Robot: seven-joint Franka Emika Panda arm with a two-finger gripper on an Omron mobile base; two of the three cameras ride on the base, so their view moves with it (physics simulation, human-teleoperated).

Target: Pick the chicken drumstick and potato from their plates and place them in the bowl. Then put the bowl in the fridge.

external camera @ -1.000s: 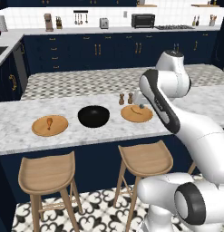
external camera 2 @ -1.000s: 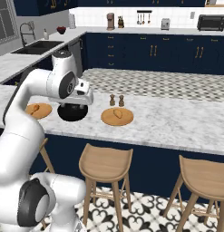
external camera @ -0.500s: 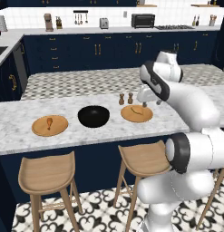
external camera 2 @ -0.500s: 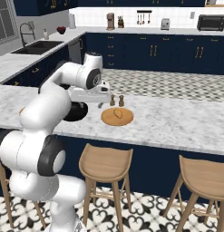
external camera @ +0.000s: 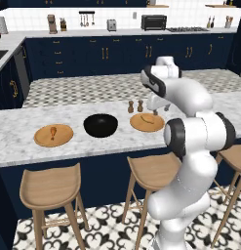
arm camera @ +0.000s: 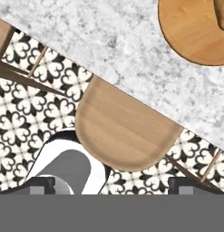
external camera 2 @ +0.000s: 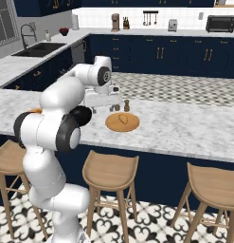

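The chicken drumstick [external camera: 53, 131] lies on the left plate [external camera: 41, 139]. To its right stands the black bowl [external camera: 100, 125], with nothing visible in it. The potato [external camera: 148, 119] [external camera 2: 122, 118] rests on the right plate [external camera: 139, 126] [external camera 2: 113, 126]. My gripper [external camera: 157, 110] [external camera 2: 104, 105] hangs open high over a stool at the counter's front edge, short of the right plate and pointing down. In the hand view its tips [arm camera: 111, 186] are wide apart with nothing between them. That view has the right plate [arm camera: 190, 36] at upper right and the potato [arm camera: 222, 11] cut off by the edge. The fridge is out of view.
Two small shakers [external camera: 135, 106] [external camera 2: 123, 105] stand just behind the right plate. Wooden stools [external camera: 151, 168] [arm camera: 124, 129] sit below the marble counter's front edge [external camera: 92, 151]. Navy cabinets and a back counter with appliances line the far wall.
The arm has swung right but is still short of the potato's plate, and the jaws have spread slightly wider. The drumstick, potato and bowl have not moved.
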